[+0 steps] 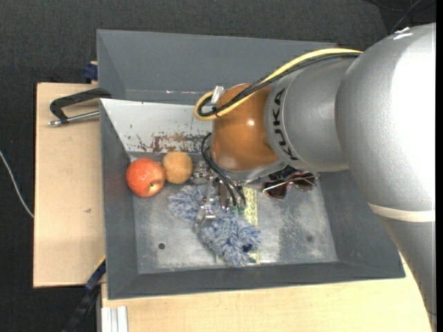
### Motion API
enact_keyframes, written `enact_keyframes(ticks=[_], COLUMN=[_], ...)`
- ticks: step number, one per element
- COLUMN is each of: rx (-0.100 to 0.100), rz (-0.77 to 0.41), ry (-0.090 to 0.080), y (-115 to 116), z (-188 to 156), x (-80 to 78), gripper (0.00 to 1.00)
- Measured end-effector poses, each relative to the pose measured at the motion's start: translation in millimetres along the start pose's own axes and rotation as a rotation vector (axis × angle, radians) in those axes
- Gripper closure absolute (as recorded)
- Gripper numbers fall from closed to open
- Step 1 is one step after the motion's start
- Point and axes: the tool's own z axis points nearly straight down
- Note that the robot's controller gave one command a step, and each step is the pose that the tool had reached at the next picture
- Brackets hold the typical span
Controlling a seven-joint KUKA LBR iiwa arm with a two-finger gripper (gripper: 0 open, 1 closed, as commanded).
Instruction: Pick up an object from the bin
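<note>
The big grey arm point(360, 116) reaches into the grey bin point(304, 234) from the right. Its pincer point(216, 205) is down on a fluffy blue-grey rag point(228, 244) in the middle of the bin. I cannot tell if the pincer is open or closed. A red apple point(145, 177) lies left of the rag and touches a smaller tan round fruit point(178, 167). Dark sunglasses point(291, 183) lie on the right.

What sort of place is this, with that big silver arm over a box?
Likely a robotics lab test rig: a KUKA arm reaches into a grey metal bin of mismatched things: an apple, a blue mop head and sunglasses.
</note>
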Motion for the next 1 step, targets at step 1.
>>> enact_keyframes(ticks=[1], rx=[-0.001], rz=[-0.079], ry=[-0.001], y=[-6.1], z=[-0.4], x=[0.3], gripper=[0.0])
